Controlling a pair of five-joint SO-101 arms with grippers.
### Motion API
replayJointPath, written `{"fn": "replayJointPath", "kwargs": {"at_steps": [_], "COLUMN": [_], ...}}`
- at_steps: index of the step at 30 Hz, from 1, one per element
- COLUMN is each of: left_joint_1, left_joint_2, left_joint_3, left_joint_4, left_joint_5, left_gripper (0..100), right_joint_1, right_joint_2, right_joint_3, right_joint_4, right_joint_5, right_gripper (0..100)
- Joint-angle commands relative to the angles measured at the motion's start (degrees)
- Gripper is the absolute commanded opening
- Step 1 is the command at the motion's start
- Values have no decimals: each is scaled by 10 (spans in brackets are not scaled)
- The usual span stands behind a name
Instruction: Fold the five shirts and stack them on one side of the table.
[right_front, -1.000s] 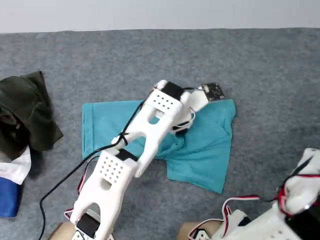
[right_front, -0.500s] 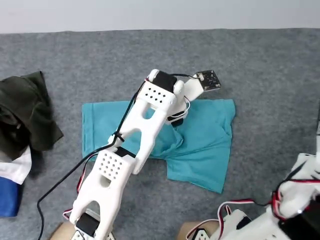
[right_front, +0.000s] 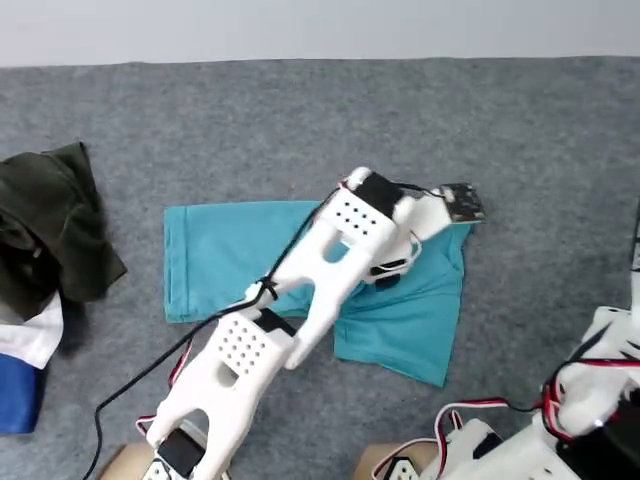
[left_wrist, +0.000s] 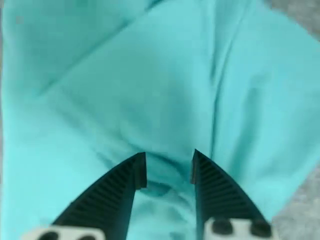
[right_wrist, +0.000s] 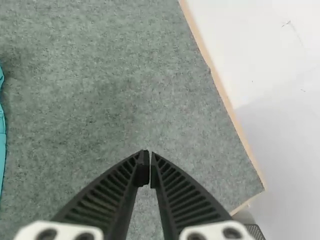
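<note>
A teal shirt (right_front: 210, 255) lies spread on the grey carpeted table (right_front: 300, 120), partly folded, with its right part bunched. My left arm stretches from the front edge across it. My left gripper (right_front: 390, 272) sits over the shirt's right half. In the left wrist view the left gripper (left_wrist: 167, 160) hovers part open just above the teal shirt (left_wrist: 150, 90), with creases in the cloth below it. My right gripper (right_wrist: 146, 155) is shut on nothing and hangs over bare carpet by the table's right edge (right_wrist: 220, 85). The right arm (right_front: 600, 390) stays at the front right corner.
A pile of shirts sits at the left edge: a dark green shirt (right_front: 50, 225) on top, a white shirt (right_front: 35, 335) and a blue shirt (right_front: 18, 395) below it. Bare carpet stretches behind and to the right of the teal shirt.
The left arm swung back and left, then right and toward the front across the teal shirt. The right arm pulled back slightly toward the front right corner.
</note>
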Motion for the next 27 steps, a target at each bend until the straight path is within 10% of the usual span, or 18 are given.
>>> {"fn": "replayJointPath", "kwargs": {"at_steps": [1, 10, 20, 27], "left_joint_1": [-40, -106, -11, 108], "left_joint_2": [-14, -14, -75, -197], "left_joint_3": [11, 44, 14, 212], "left_joint_4": [17, 17, 17, 15], "left_joint_5": [3, -26, 7, 24], "left_gripper": [122, 119, 119, 123], "right_joint_1": [4, 2, 4, 5], "right_joint_2": [0, 6, 1, 1], "right_joint_3": [-1, 0, 0, 0], "right_joint_4": [22, 22, 22, 22], "right_joint_5": [0, -3, 0, 0], "right_gripper": [9, 9, 9, 12]}}
